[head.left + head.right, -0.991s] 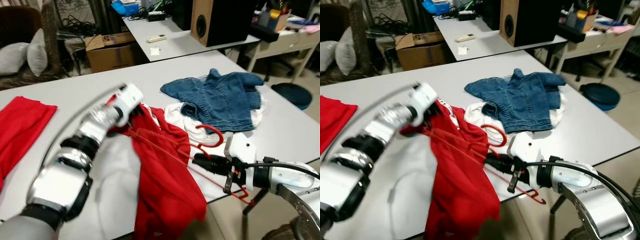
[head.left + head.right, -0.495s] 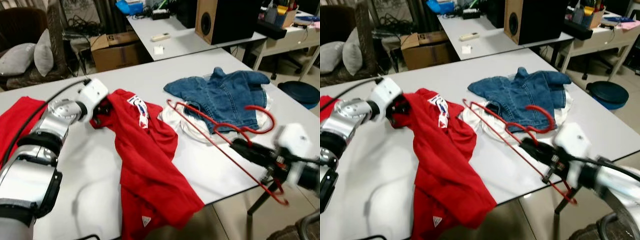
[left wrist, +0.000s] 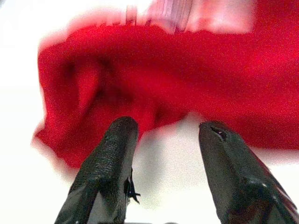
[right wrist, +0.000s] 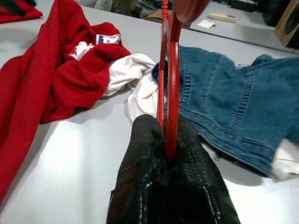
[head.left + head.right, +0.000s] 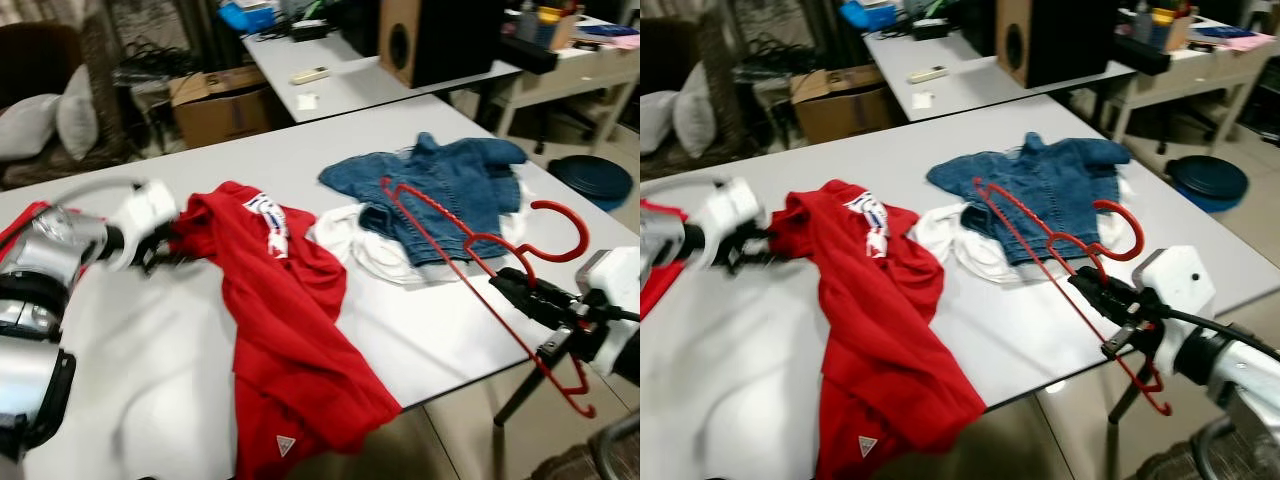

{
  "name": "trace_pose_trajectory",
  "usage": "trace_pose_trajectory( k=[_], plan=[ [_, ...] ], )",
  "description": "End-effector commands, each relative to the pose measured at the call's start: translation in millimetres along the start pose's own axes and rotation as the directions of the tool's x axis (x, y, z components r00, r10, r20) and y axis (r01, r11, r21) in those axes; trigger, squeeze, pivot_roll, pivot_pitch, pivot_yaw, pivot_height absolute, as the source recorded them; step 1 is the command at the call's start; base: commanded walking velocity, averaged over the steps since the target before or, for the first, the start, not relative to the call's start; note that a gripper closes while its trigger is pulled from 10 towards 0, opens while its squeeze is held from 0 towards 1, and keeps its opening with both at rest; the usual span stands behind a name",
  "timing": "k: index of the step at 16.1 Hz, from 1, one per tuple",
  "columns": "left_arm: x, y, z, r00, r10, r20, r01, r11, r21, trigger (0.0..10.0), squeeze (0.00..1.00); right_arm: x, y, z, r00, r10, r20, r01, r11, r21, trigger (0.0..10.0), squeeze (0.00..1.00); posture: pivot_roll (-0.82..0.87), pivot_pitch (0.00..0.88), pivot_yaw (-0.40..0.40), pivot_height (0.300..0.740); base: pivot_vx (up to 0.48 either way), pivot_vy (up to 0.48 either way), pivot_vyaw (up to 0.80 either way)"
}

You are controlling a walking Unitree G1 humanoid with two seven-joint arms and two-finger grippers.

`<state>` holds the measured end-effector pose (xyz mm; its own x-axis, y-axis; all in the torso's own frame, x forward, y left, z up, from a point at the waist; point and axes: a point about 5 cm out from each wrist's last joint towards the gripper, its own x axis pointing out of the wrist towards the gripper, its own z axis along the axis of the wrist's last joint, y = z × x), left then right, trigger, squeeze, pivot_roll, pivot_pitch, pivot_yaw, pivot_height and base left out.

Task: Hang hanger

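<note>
My right gripper [image 5: 506, 284] is shut on a red wire hanger [image 4: 169, 70] and holds it in the air over the table's front right edge. The hanger tilts, its hook [image 5: 584, 232] up to the right and one end toward the denim jacket. A red shirt [image 5: 285, 330] lies crumpled on the white table [image 5: 150, 400], trailing over the front edge. My left gripper [image 5: 163, 252] hovers low at the shirt's left edge. It is open, and its fingers [image 3: 117, 154] stand apart with only table between them and red cloth just beyond.
A blue denim jacket [image 5: 440, 185] and a white garment [image 5: 365, 255] lie at the table's right. Another red cloth [image 5: 18, 222] sits at the far left. Behind stand a second table [image 5: 350, 85] with a speaker [image 5: 430, 35], a cardboard box [image 5: 215, 95] and cushions [image 5: 55, 120].
The left gripper has let go of the red shirt and drawn back to the left. The right gripper has carried the hanger up and to the right, clear of the shirt.
</note>
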<state>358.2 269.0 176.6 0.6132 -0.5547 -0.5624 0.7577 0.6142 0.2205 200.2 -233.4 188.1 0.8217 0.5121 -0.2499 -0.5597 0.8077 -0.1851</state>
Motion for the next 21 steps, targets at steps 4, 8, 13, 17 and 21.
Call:
trace_pose_trajectory(
  k=[4, 8, 13, 17, 21],
  plan=[
    [43.0, -39.5, 38.4, 0.930, -0.249, 0.270, 0.272, 0.961, -0.049, 10.0, 1.00, 15.0, 13.3, -12.6, 0.999, 0.032, -0.021, -0.031, 0.998, 0.055, 10.0, 0.00, -0.04, 0.000, 0.114, 0.740, 0.000, 0.000, 0.00],
    [96.8, -120.6, 32.9, 0.841, -0.445, 0.307, 0.474, 0.880, -0.023, 10.0, 1.00, 22.5, 16.7, -10.1, 0.999, 0.044, -0.013, -0.043, 0.998, 0.051, 10.0, 0.00, -0.05, 0.000, 0.123, 0.740, 0.000, 0.000, 0.00],
    [75.8, -132.2, -25.6, 0.819, -0.572, -0.040, 0.573, 0.820, 0.005, 10.0, 0.00, 20.8, 20.4, -15.4, 0.996, 0.074, -0.049, -0.072, 0.997, 0.042, 10.0, 0.00, -0.04, 0.000, 0.121, 0.740, 0.000, 0.000, 0.00],
    [75.8, -132.2, -25.6, 0.819, -0.572, -0.040, 0.573, 0.820, 0.005, 10.0, 0.00, 20.8, 20.4, -15.4, 0.996, 0.074, -0.049, -0.072, 0.997, 0.042, 10.0, 0.00, -0.04, 0.000, 0.121, 0.740, 0.000, 0.000, 0.00],
    [75.8, -132.2, -25.6, 0.819, -0.572, -0.040, 0.573, 0.820, 0.005, 10.0, 0.00, 20.8, 20.4, -15.4, 0.996, 0.074, -0.049, -0.072, 0.997, 0.042, 10.0, 0.00, -0.04, 0.000, 0.121, 0.740, 0.000, 0.000, 0.00]
  ],
)
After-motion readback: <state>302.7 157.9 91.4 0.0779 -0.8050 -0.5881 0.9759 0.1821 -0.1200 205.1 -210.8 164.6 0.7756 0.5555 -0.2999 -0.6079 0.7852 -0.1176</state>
